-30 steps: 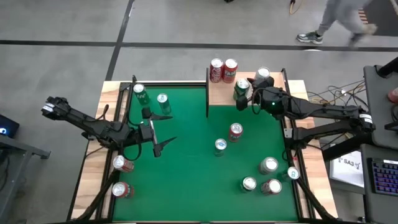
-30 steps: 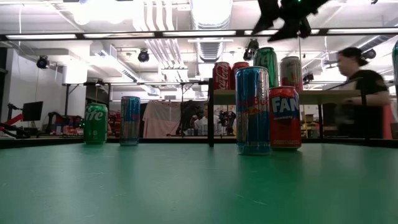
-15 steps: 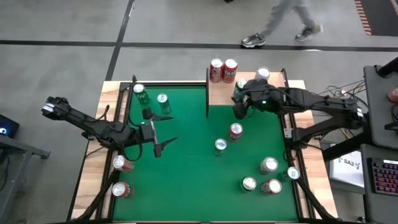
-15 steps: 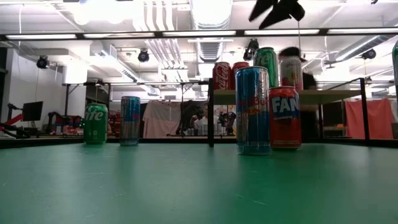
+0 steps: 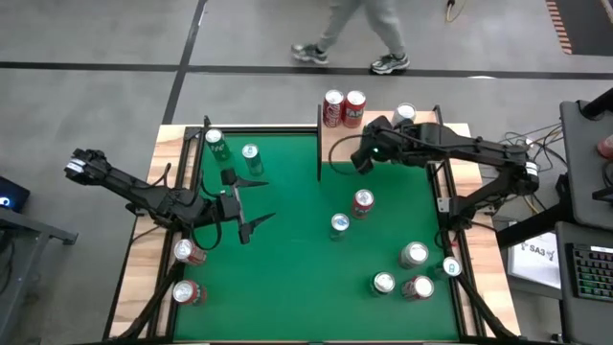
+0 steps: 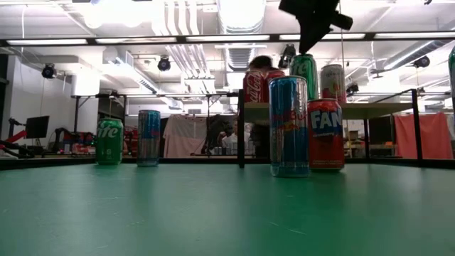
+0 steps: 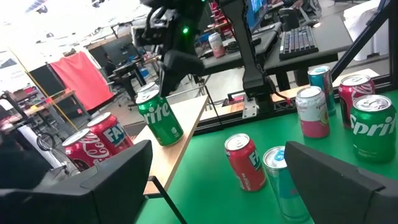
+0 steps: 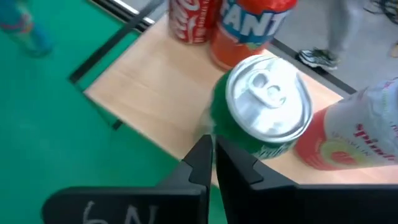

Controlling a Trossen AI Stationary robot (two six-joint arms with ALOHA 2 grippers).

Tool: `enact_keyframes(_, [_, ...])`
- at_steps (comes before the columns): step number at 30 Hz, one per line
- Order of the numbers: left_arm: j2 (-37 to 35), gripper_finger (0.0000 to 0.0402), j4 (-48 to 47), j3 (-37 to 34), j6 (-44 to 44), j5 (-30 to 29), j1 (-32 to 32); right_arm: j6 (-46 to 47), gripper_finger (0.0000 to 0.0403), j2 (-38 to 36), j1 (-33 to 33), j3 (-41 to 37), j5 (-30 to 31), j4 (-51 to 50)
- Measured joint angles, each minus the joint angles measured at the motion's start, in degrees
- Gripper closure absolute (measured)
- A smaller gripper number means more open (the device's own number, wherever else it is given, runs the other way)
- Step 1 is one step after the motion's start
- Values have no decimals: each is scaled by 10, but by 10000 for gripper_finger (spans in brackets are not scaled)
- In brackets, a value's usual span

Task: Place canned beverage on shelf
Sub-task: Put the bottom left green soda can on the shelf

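The right wrist view shows the right gripper (image 8: 210, 163) pinched together, empty, above the shelf (image 8: 146, 93). The green Sprite can (image 8: 264, 109) stands upright there. The left gripper (image 5: 247, 202) waits, fingers apart.

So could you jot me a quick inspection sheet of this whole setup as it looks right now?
Surface: green felt table, wooden edges.
Job's things: shelf holds a Coca-Cola can, a Fanta can, a Sprite can and a pale can.
Clutter: loose cans stand across the felt, including a tall blue can.
Grippers: left gripper open over the felt; right gripper shut, empty, above the Sprite can.
Cables: wires beside the right arm.
Surroundings: a person walking past.
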Motion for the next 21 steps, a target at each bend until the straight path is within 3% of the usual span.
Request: enact_keyframes(21, [0,52,0,0,3,0,0,-31,394,6,-73,0,2,-5])
